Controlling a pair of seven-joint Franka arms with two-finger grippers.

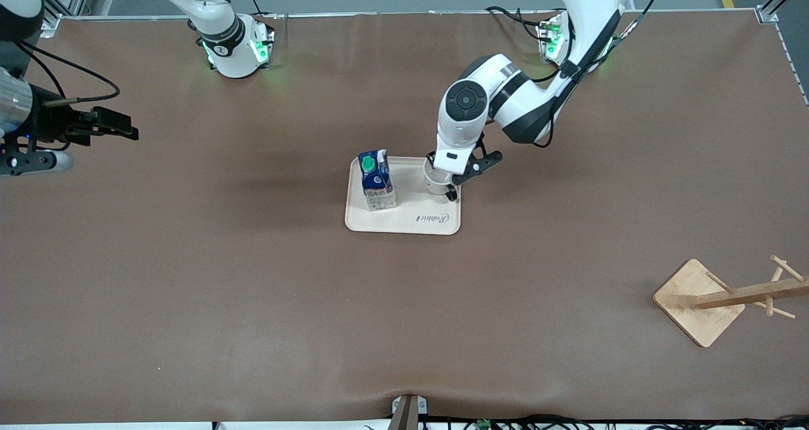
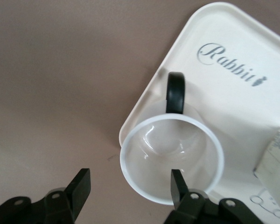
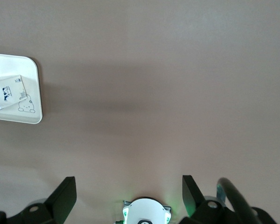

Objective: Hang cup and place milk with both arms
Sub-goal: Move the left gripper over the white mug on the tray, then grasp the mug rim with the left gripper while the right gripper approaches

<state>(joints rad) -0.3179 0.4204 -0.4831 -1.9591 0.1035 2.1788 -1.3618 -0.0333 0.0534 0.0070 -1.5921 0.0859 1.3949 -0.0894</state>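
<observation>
The white cup stands upright on the cream tray, at the tray's corner toward the left arm's end, its black handle pointing along the tray's edge. My left gripper is down over it and open. In the left wrist view the left gripper straddles the cup's wall, one finger inside the rim and the other outside. The blue and white milk with a green cap stands on the same tray beside the cup. My right gripper is moving, open, above the right arm's end of the table.
A wooden mug rack with pegs stands near the front camera at the left arm's end. The right wrist view shows the right gripper over bare brown table, with the tray and milk off to one side.
</observation>
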